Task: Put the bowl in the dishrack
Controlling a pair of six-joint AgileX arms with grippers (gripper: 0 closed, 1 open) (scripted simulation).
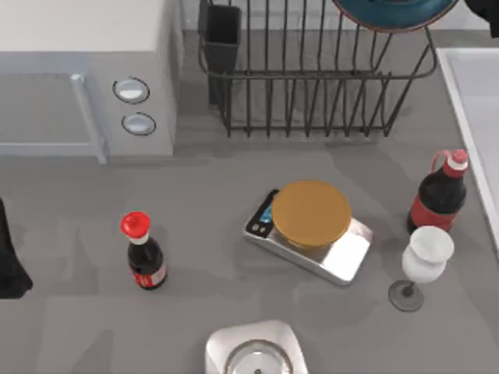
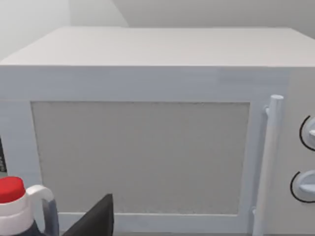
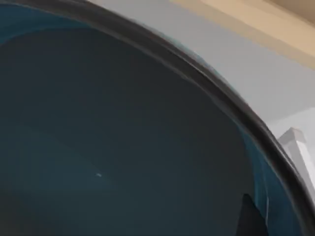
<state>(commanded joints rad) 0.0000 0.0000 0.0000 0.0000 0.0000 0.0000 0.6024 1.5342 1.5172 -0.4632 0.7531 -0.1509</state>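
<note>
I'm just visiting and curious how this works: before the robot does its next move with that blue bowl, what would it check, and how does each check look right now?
1. Bowl is over the dishrack: ok, it sits above the rack's right part at the top view's upper edge.
2. Bowl resting in the rack: cannot tell, its lower edge meets the bars but contact is unclear.
3. Right gripper's hold on the bowl: cannot tell; the right wrist view is close against the bowl's inside.
4. Rack slots below the bowl free: ok, bare bars there.
5. Left arm out of the way: ok, parked at the table's left edge.
</note>
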